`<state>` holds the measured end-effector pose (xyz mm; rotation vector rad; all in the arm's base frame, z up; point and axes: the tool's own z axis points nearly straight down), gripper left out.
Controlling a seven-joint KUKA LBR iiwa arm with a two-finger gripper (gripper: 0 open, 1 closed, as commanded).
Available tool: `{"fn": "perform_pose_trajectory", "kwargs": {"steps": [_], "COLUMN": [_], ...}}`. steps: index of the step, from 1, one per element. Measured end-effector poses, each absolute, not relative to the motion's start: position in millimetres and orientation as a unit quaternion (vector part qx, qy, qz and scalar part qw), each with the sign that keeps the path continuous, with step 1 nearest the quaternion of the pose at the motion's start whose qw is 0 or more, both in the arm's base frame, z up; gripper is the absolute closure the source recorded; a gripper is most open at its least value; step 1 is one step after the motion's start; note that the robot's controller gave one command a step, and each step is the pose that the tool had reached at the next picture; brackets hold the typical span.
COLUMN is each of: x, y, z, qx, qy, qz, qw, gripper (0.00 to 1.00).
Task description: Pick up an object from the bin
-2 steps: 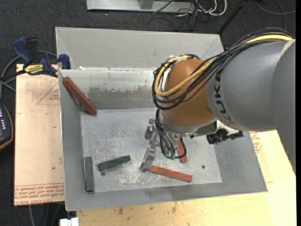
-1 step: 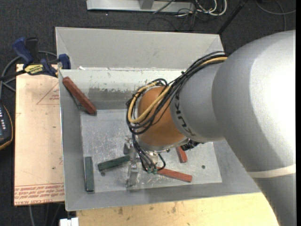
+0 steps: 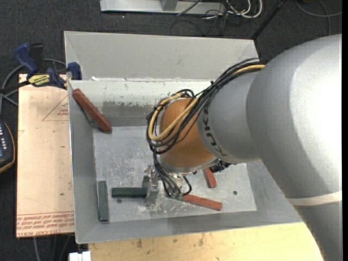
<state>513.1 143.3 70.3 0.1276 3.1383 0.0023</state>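
Note:
My gripper [image 3: 151,191] is low over the bin floor at the front middle, under the orange wrist cover. A dark green bar [image 3: 128,192] lies flat, pointing left to right, and its right end reaches the gripper. Whether the bar is gripped cannot be made out. An orange-red stick [image 3: 202,202] lies just right of the gripper, angled toward the front right. A short red piece [image 3: 210,179] lies behind that stick, partly under the arm.
A second dark green bar [image 3: 103,201] lies front to back near the bin's left front corner. A brown-red block [image 3: 91,110] leans against the back left wall. The arm and its cables cover the bin's middle and right.

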Motion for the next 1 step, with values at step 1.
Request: {"fn": "perform_pose_trajectory", "kwargs": {"steps": [1], "x": [532.1], "y": [122.2], "z": [218.3], "qx": [-0.020], "qy": [1.000], "qz": [0.001], "qw": [0.006], "gripper": [1.00]}}
